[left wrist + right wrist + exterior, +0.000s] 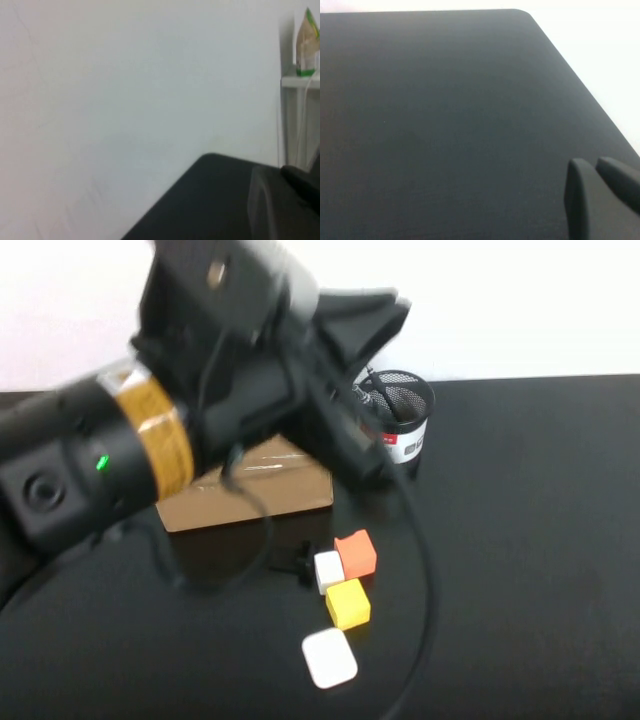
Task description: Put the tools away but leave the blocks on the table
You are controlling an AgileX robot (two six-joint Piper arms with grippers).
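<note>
Looming closest, the left arm fills the upper left, raised above the black worktop (530, 540).
Its left gripper (372, 462) hangs beside a black mesh cup (408, 412) at the far centre, jaws together, nothing seen held. Dark tool ends poke from the cup. A brown box (265, 490) lies left of the cup. Nearer sit an orange block (357, 553), white block (328, 571) and yellow block (348, 603), touching; a white case (329, 657) lies nearest. The right gripper (600, 192) hovers over bare worktop, jaws together.

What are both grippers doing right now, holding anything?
Left gripper: raised beside the mesh cup, shut, nothing seen held.
Right gripper: low over bare table, shut, empty.
</note>
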